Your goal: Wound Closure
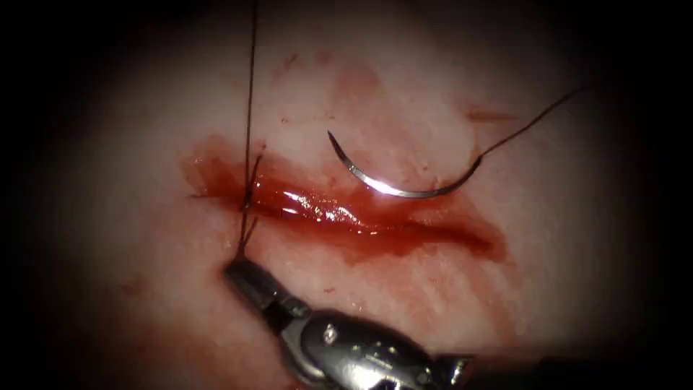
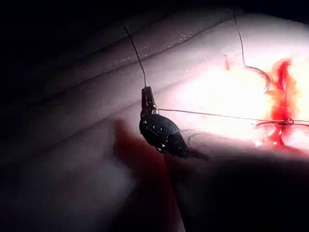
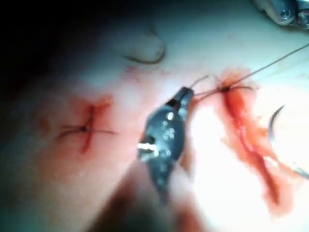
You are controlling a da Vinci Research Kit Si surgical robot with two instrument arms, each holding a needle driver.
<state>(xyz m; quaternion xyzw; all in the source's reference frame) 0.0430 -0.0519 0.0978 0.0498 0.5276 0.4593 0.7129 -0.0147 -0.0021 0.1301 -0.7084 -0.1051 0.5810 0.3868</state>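
The cut [image 1: 361, 217] runs across the tissue [image 1: 433, 303], wet with red fluid. A knot [image 1: 247, 195] sits at its left end. My right tool [image 1: 237, 266] lies just below the knot, jaws shut on the short thread ends [image 1: 245, 235]; the right wrist view shows the same grip [image 3: 187, 92]. A long thread [image 1: 250, 72] climbs from the knot out of the picture. My left tool [image 2: 146, 93] is shut on thread [image 2: 217, 116] leading to the knot [image 2: 286, 122]. The curved needle [image 1: 390, 189] lies free on the tissue above the cut, held by neither tool, its thread [image 1: 534, 123] trailing right.
A second, smaller cut [image 3: 87, 128] with a stitch across it lies on the tissue beside the open one. The left tool's body [image 3: 285, 12] is near the long thread. Red fluid smears the tissue [image 1: 462, 289] below the cut.
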